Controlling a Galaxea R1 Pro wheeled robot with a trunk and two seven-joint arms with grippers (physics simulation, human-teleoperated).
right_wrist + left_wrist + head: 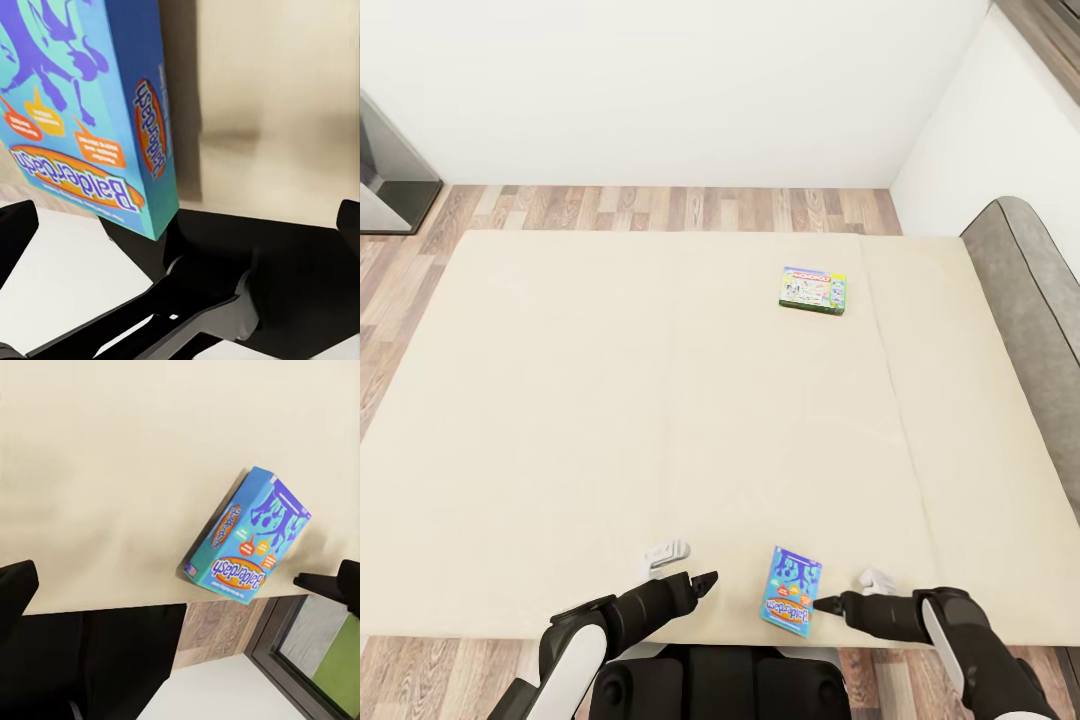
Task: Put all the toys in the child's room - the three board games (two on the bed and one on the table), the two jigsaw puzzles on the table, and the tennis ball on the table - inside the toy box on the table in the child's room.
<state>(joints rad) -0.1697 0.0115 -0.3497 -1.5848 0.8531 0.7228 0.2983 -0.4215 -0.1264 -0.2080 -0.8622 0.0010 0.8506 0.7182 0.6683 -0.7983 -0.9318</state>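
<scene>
At the head view's lower left, the black left gripper (705, 580) hovers, fingers parted, over the beige mattress bed (560, 400). Right of it lies the blue rectangular board game box (791, 590), long axis roughly up-down; the right gripper (828, 604) hovers just beside its edge, fingers spread. The green-edged Monopoly box (813, 290) lies crosswise upper right. The left wrist view adds wood-plank floor (217, 634).

bed (610, 400): matt beige cloth, smooth; grey upholstered headboard (1025, 270). blue game box (791, 590): printed card, slight sheen. floor (660, 208): wood plank. arms (630, 615): black plastic, semi-gloss.
</scene>
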